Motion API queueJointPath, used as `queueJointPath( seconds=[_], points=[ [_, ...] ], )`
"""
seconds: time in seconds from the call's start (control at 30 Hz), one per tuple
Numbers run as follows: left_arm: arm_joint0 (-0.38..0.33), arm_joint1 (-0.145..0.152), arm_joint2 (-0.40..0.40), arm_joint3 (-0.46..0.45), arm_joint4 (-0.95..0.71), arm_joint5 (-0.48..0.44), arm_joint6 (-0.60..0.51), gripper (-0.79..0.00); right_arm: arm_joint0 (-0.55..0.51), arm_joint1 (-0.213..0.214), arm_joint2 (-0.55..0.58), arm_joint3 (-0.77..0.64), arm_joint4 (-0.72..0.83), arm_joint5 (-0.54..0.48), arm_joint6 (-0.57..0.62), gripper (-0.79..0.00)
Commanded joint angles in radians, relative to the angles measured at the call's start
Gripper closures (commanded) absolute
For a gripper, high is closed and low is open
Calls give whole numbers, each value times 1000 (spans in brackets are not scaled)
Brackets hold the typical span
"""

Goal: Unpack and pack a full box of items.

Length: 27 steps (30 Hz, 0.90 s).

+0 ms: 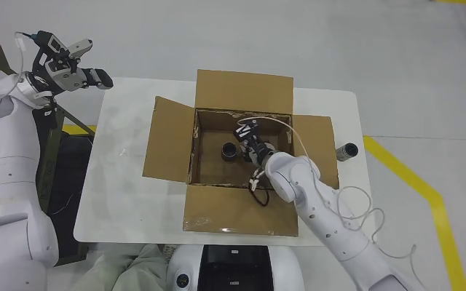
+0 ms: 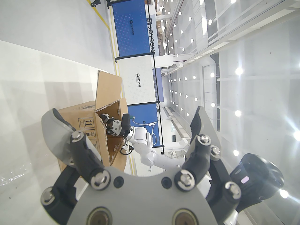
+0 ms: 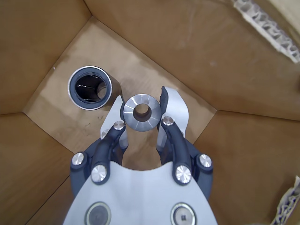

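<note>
The open cardboard box (image 1: 169,138) stands in the middle of the white table (image 1: 124,196). My right gripper (image 3: 142,100) is down inside it, shut on a silver metal cylinder (image 3: 142,115) with a round hole in its end face. Right beside it, a dark hollow sleeve (image 3: 90,91) stands upright on the box floor (image 3: 140,59); the top view places this sleeve (image 1: 229,151) left of the right gripper (image 1: 247,138). My left gripper (image 2: 126,115) is open and holds nothing, raised off the table's far left corner (image 1: 98,78).
Another dark cylinder (image 1: 346,151) lies past the box's right flap, near the table's right edge. All flaps of the box are folded outward, with torn edges (image 3: 264,24). From the left wrist view, the box (image 2: 79,120) and the other arm (image 2: 140,139) are farther off.
</note>
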<state>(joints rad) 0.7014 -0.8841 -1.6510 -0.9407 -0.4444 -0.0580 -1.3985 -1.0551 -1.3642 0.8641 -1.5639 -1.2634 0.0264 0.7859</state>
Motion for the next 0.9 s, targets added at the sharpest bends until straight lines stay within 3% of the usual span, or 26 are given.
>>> queueJointPath(
  seconds=[0.0,0.07,0.23,0.4,0.47,0.53,0.57,0.63,0.87],
  points=[
    [0,0,0,0,0,0,0,-785,9,-4,-4,19,1,1,6,0],
    [0,0,0,0,0,0,0,-785,18,-7,-7,38,2,4,8,-22],
    [0,0,0,0,0,0,0,-785,30,-16,-16,70,11,4,10,-206],
    [0,0,0,0,0,0,0,-785,33,-23,-25,78,9,-1,11,-243],
    [0,0,0,0,0,0,0,-785,34,-25,-27,82,9,-2,12,-299],
    [0,0,0,0,0,0,0,-785,35,-27,-27,84,7,-2,13,-409],
    [0,0,0,0,0,0,0,-785,35,-28,-27,82,4,-2,14,-560],
    [0,0,0,0,0,0,0,-785,32,-29,-25,76,0,-3,17,-653],
    [0,0,0,0,0,0,0,-785,-7,-19,15,-1,-24,-11,24,-653]
  ],
)
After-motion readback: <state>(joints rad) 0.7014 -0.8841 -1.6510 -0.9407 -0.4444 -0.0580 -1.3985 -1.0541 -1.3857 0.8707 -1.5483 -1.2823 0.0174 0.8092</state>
